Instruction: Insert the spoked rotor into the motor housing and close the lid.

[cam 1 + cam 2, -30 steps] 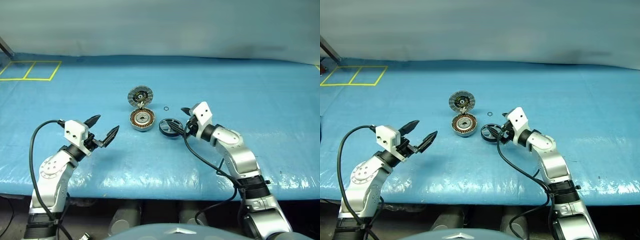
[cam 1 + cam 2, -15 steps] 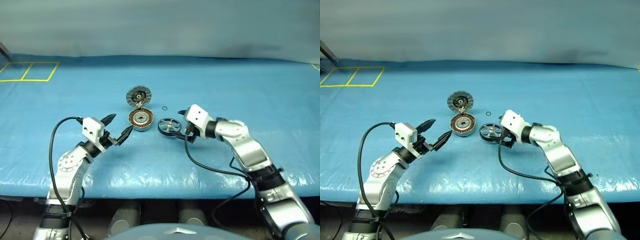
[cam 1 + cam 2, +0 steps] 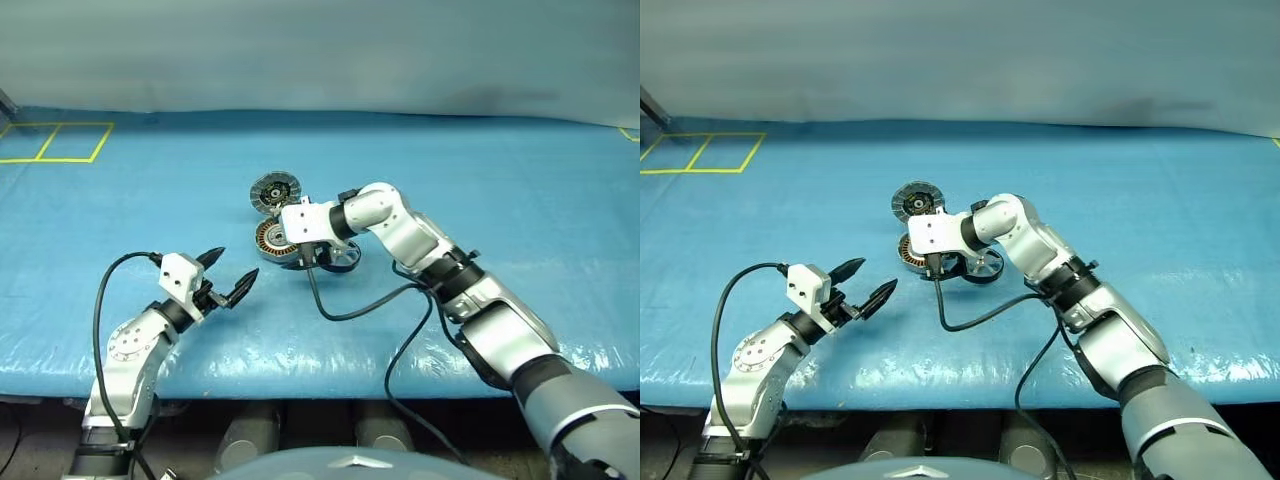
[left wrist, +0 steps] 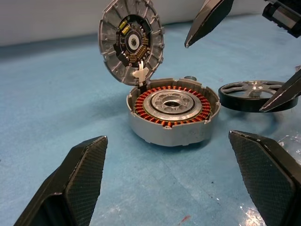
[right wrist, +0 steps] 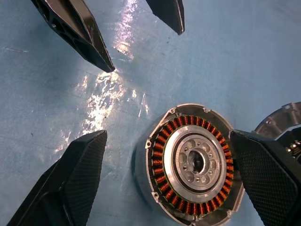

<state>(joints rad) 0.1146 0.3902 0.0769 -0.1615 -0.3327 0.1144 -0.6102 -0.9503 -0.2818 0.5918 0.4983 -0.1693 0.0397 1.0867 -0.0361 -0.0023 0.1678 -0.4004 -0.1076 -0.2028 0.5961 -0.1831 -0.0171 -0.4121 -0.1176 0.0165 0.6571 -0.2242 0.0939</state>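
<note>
The motor housing [image 4: 171,110], a grey cup with a copper winding ring, sits open on the blue table. Its lid [image 4: 131,42] stands upright at the far edge, ribbed inner face showing. The spoked rotor [image 4: 256,94] lies flat on the table just right of the housing, touched by nothing. My right gripper [image 5: 168,136] hangs open right above the housing, tilted down to the left, with nothing between its fingers [image 4: 209,19]. My left gripper [image 3: 240,262] is open and empty, low over the table, left of and nearer than the housing, pointing at it.
A blue sheet covers the table, its front edge [image 3: 320,375] close to me. Yellow tape squares [image 3: 50,142] mark the far left corner. My right arm's black cable [image 3: 360,310] loops over the table in front of the rotor.
My right gripper swung left from beside the rotor to above the housing, rolling and tipping down. The rotor stayed on the table. My left gripper sank slightly.
</note>
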